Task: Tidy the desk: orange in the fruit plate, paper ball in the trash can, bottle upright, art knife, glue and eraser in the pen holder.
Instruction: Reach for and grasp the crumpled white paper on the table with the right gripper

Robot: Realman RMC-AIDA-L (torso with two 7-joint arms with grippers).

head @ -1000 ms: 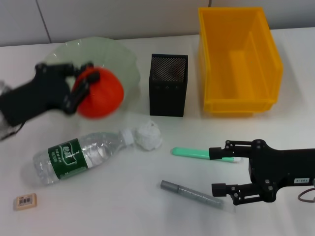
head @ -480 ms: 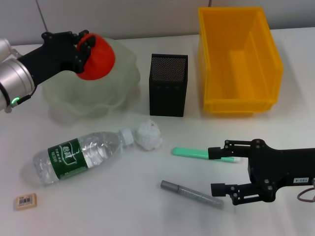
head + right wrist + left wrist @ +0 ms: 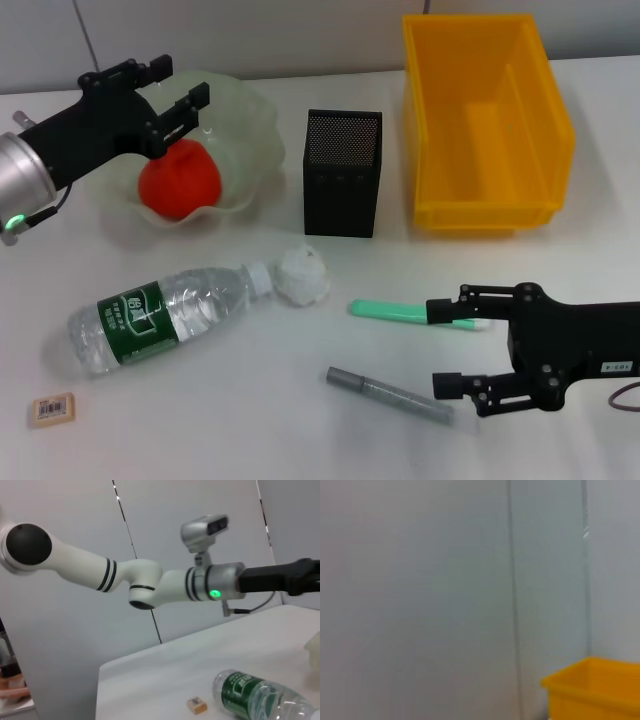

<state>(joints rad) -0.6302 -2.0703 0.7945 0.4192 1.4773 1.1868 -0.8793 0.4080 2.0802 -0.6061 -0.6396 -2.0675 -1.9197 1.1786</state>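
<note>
From the head camera I see my left claw (image 3: 172,85) raised over the fruit plate (image 3: 255,140), its fingers partly open with nothing between them. The orange (image 3: 180,185) lies inside the plate, below the claw and apart from it. The pen holder (image 3: 341,186) stands just beside the plate, and the trash can (image 3: 484,122) is further to the right, near the back of the bench (image 3: 240,400). The bottle (image 3: 165,312) lies on its side in front of the plate, and its white cap touches the paper ball (image 3: 303,276), or nearly so. The eraser (image 3: 52,409) rests alone at the near left corner. My right claw (image 3: 448,348) hovers above the bench at the right, its fingers well apart and holding nothing. One finger appears over the end of a green pen-like stick (image 3: 390,311), the other over the end of a grey stick (image 3: 390,394); which is the knife and which the glue I cannot tell.

The left wrist camera shows only a pale wall and one corner of the trash can (image 3: 595,690).

The right wrist camera looks across the bench to the left arm (image 3: 150,585), with the bottle (image 3: 260,697) and the eraser (image 3: 197,705) lying near each other in front.
</note>
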